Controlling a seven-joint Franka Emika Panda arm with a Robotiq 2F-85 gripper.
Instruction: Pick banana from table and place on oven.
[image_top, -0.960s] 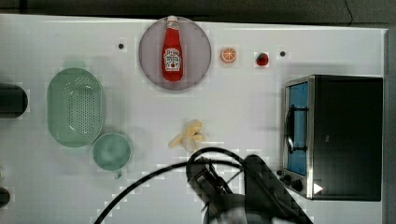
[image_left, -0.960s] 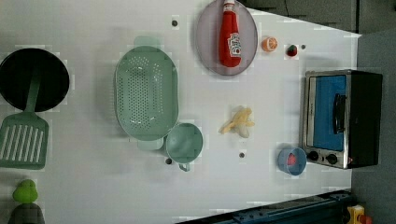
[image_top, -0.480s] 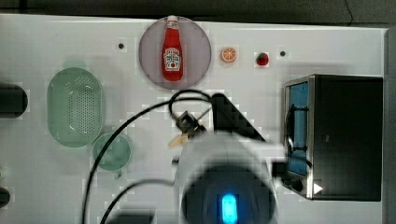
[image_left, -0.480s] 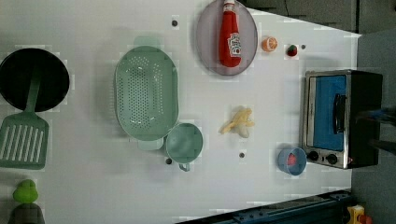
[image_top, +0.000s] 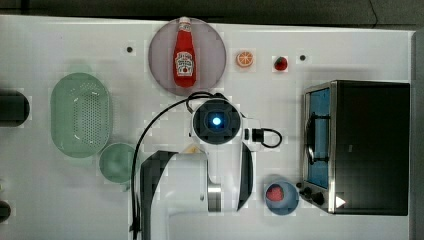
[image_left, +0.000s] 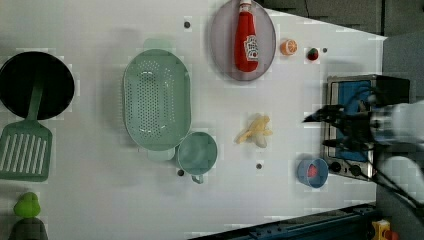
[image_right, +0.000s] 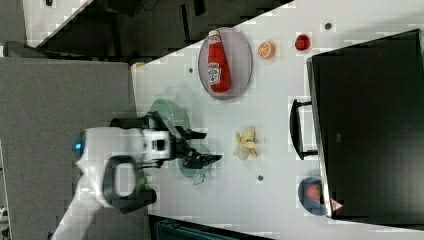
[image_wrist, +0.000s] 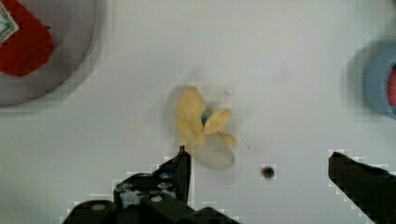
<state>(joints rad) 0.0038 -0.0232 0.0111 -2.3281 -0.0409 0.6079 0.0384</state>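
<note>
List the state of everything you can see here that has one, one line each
gripper: open, empty, above the banana
banana: lying on the table, not held
oven: door shut, nothing on top
ketchup bottle: lying flat on the plate, cap on
blue bowl: upright, holds something red
cup: upright, empty
colander: upright, empty

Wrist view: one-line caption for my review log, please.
Open pincer above the banana lying on the white table.

lab bench: robot arm (image_top: 200, 190), toy kitchenware
</note>
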